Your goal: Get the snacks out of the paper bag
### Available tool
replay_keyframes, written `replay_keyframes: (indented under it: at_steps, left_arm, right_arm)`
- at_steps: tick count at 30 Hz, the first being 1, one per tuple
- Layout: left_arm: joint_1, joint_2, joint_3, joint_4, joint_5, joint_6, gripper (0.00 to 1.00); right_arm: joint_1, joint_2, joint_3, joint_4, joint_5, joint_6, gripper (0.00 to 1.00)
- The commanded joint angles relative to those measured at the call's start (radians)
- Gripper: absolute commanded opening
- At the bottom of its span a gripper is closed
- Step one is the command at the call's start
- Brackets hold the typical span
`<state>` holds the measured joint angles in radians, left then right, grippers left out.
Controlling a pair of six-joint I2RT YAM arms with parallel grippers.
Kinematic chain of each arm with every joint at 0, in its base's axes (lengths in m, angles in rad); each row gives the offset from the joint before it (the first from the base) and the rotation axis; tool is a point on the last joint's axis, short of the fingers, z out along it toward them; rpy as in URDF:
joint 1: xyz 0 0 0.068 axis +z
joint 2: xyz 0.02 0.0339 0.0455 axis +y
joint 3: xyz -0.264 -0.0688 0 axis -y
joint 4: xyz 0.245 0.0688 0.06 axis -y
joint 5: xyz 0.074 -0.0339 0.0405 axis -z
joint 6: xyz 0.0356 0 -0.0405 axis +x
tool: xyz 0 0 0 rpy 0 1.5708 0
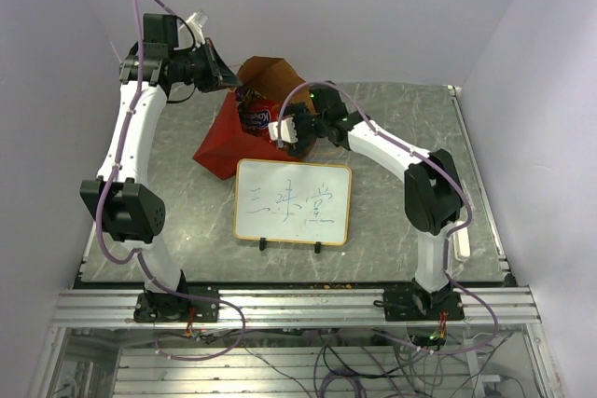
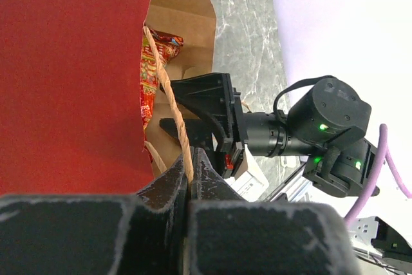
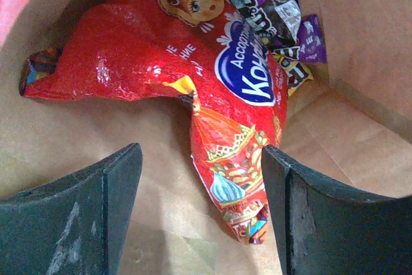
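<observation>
The left tool pinches the string handle of the paper bag lying on the tabletop, while the right tool, spread wide, sits inside its mouth above the red snack bag and small packets.

Grey marble table under red paper bag and whiteboard

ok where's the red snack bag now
Right wrist view: the red snack bag lies inside the paper bag, just ahead of the open right end effector, small packets behind it.
</observation>
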<state>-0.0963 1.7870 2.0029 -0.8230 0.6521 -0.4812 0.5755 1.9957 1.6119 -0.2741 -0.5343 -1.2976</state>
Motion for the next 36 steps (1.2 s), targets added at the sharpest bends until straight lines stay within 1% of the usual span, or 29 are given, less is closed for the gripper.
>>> replay_keyframes:
  at_steps: [1, 3, 6, 10, 15, 22, 25, 27, 30, 31, 33, 35, 36]
  left_arm:
    - [-0.008, 0.016, 0.037, -0.010, 0.026, 0.022, 0.07]
    - [-0.009, 0.011, 0.031, -0.011, 0.027, 0.023, 0.07]
    - [-0.016, 0.004, 0.018, -0.013, 0.024, 0.025, 0.07]
    - [-0.029, 0.006, 0.026, -0.014, 0.023, 0.029, 0.07]
    - [-0.037, 0.007, 0.027, -0.015, 0.018, 0.028, 0.07]
    - [-0.042, -0.002, 0.014, -0.012, 0.006, 0.021, 0.07]
    - [-0.042, -0.008, 0.017, -0.032, -0.021, 0.026, 0.07]
    - [-0.042, -0.011, 0.025, -0.048, -0.038, 0.029, 0.07]
    - [-0.042, 0.010, 0.074, -0.096, -0.065, 0.042, 0.07]
    - [-0.041, 0.016, 0.086, -0.107, -0.073, 0.045, 0.07]
    - [-0.040, 0.024, 0.098, -0.112, -0.077, 0.045, 0.07]
    - [-0.038, 0.028, 0.100, -0.110, -0.072, 0.039, 0.07]
    - [-0.037, 0.032, 0.102, -0.109, -0.068, 0.035, 0.07]
  right_arm:
    - [0.001, 0.048, 0.033, 0.038, -0.044, -0.084, 0.74]
    - [0.002, 0.058, 0.030, 0.047, -0.044, -0.094, 0.73]
    - [0.001, 0.058, 0.000, 0.107, -0.034, -0.112, 0.72]
    - [0.001, 0.070, 0.005, 0.137, -0.040, -0.135, 0.67]
    - [0.003, 0.078, 0.018, 0.149, -0.075, -0.131, 0.64]
    - [0.004, 0.092, 0.010, 0.160, -0.101, -0.136, 0.63]
    - [0.003, 0.099, 0.011, 0.168, -0.110, -0.122, 0.63]
    - [0.004, 0.091, 0.005, 0.189, -0.125, -0.082, 0.64]
    - [0.006, 0.060, -0.026, 0.268, -0.125, 0.041, 0.65]
    - [0.007, 0.046, -0.038, 0.286, -0.117, 0.083, 0.68]
    - [0.013, 0.005, -0.076, 0.323, -0.058, 0.155, 0.73]
    - [0.022, -0.043, -0.130, 0.379, 0.041, 0.217, 0.79]
    - [0.024, -0.067, -0.162, 0.404, 0.083, 0.277, 0.81]
